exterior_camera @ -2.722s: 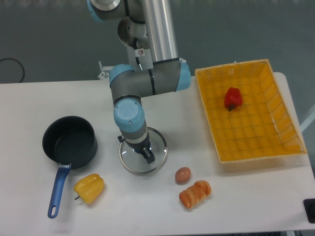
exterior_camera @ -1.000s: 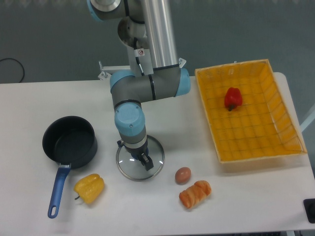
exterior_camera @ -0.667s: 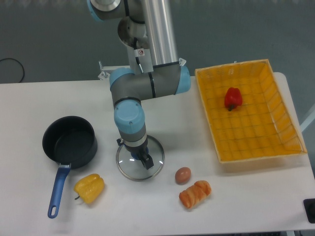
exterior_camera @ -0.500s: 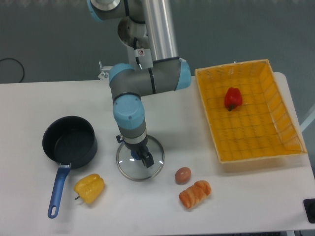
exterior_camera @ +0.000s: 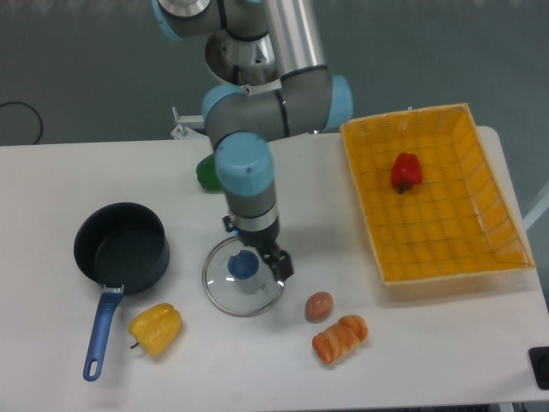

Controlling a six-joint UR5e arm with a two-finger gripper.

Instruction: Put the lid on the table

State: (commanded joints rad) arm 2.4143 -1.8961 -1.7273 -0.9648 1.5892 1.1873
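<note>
Change since earlier: the arm has swung up and to the right off the lid (exterior_camera: 244, 278), so the blue knob (exterior_camera: 241, 265) that the wrist covered half a second ago now shows bare, and a green pepper (exterior_camera: 207, 172) has come into sight behind the arm.
Lid: lies flat on the table (exterior_camera: 69, 184) just right of the black saucepan (exterior_camera: 121, 246), apart from it, its rim clear of the egg (exterior_camera: 319, 305).
Gripper: gripper (exterior_camera: 276, 264) sits beside the knob to its right, no longer over it; one dark finger (exterior_camera: 282, 266) shows, holding nothing (whether the jaws are spread or pressed together cannot be told from above).
Other things: yellow pepper (exterior_camera: 155, 329) and croissant (exterior_camera: 340, 338) near the front edge; red pepper (exterior_camera: 406, 172) in the orange tray (exterior_camera: 497, 197).
Step in hand: judged as retreat after release.
Doing it well: rise straight before travelling sideways, so the finger does not catch the knob or drag the lid toward the egg.
</note>
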